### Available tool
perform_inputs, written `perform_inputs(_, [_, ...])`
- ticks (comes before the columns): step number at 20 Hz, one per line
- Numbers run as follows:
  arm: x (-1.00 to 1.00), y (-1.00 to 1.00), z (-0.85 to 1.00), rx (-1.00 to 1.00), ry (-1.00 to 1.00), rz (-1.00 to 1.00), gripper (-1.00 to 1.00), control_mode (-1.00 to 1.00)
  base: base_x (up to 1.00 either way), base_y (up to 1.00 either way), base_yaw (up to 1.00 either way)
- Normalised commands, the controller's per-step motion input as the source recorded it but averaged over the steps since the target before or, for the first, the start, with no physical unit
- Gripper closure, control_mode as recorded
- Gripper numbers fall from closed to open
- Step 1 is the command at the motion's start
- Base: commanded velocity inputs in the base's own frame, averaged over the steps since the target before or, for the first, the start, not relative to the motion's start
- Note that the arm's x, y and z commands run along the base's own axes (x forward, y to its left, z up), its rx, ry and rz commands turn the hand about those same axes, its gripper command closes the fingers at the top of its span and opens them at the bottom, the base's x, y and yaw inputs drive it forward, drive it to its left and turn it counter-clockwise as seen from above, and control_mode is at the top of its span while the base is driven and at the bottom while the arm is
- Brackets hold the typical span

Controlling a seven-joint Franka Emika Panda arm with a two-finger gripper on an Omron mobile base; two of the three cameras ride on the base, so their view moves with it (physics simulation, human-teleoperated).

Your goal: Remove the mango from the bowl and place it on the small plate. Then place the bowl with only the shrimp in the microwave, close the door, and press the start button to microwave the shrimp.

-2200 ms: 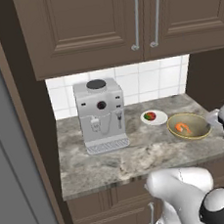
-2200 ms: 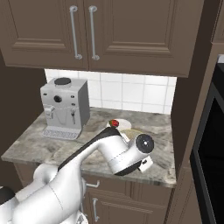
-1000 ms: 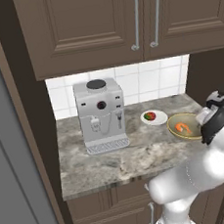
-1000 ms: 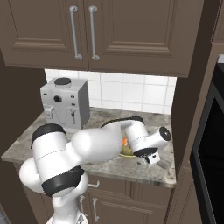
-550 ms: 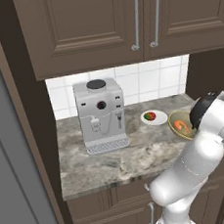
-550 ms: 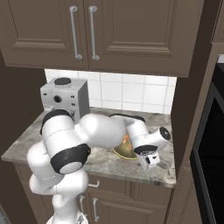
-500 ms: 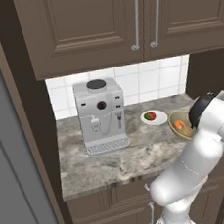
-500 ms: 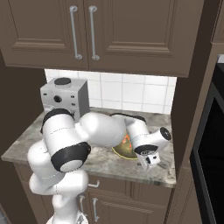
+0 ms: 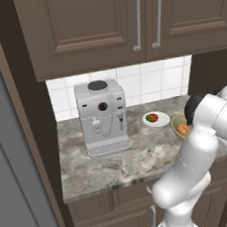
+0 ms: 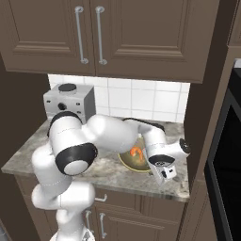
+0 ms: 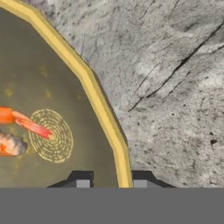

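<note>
We are looking at a home kitchen, a rendered one. Dark brown cabinet doors (image 9: 125, 19) with long metal bar handles (image 9: 136, 20) hang over a white tiled backsplash (image 9: 151, 81), and a grey veined stone counter (image 9: 116, 160) sits on more brown cabinets below. A silver coffee machine (image 9: 102, 117) stands on the counter (beside a white plate (image 9: 156, 119) of food).
</note>
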Motion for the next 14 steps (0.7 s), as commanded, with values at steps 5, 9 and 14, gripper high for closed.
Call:
perform_inputs(5, [-0.04, 0.49, 0.49, -0.03, -0.09, 0.00, 1.00, -1.00, 0.00, 0.00, 0.00])
perform_inputs(9, [-0.24, 0.89, 0.89, -0.08, -0.17, 0.00, 1.00, -1.00, 0.00, 0.00, 0.00])
perform_inputs(14, [-0.43, 1.00, 0.97, -0.05, -0.09, 0.00, 1.00, -1.00, 0.00, 0.00, 0.00])
